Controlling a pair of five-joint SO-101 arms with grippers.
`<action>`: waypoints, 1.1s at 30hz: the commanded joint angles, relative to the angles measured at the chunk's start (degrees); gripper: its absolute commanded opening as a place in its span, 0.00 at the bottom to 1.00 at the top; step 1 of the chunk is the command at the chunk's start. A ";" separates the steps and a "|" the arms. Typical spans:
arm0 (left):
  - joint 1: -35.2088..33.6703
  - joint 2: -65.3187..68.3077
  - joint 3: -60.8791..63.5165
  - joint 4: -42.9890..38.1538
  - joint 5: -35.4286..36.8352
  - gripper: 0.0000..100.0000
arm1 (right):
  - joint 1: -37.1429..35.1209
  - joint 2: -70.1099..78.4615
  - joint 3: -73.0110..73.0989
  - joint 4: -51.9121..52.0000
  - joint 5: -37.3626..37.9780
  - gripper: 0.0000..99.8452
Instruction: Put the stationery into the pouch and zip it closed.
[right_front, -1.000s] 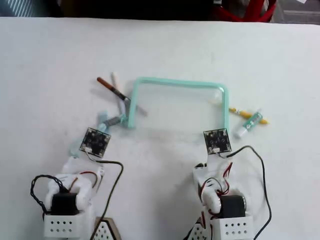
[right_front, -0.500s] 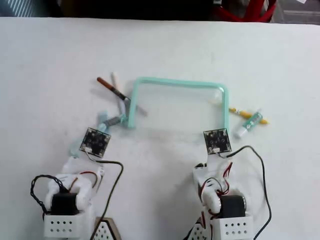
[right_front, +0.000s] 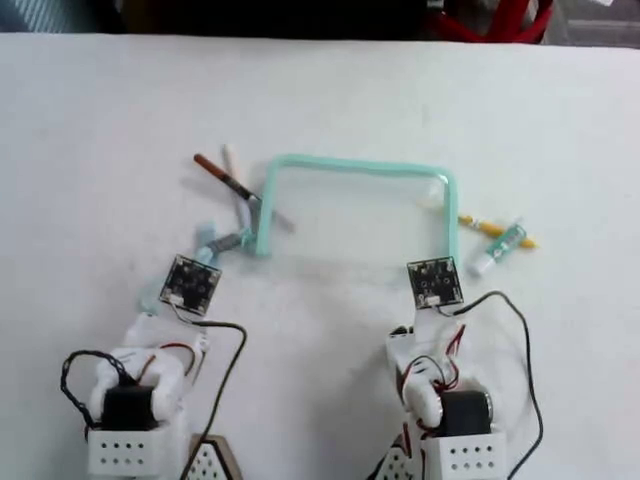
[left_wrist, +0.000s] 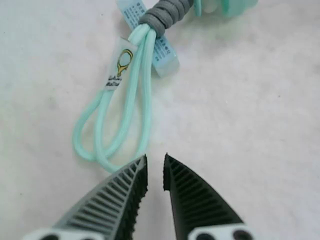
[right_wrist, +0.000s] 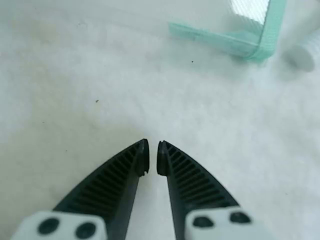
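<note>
Nothing was packed yet: pens (right_front: 218, 175) lay outside the pouch (right_front: 355, 167), and the left gripper (left_wrist: 155, 172) and right gripper (right_wrist: 152, 157), both slightly open and empty, would need to close over one.

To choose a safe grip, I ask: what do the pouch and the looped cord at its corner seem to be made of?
Pouch: probably clear soft plastic, since the table shows through its panel; the mint edging looks like matte fabric tape. Looped cord: likely smooth round nylon or elastic, lying limp in loops, bound by a grey ribbed sleeve, perhaps rubber.
</note>
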 joint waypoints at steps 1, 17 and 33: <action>1.63 -0.13 -0.62 -3.78 0.09 0.08 | -3.38 -0.40 0.53 -0.57 -0.18 0.04; 3.82 0.04 -18.11 -20.13 0.70 0.24 | -7.96 -0.48 0.26 -21.14 23.03 0.15; 16.92 62.99 -51.87 -11.96 17.76 0.22 | -5.14 -0.57 0.53 -15.25 31.74 0.10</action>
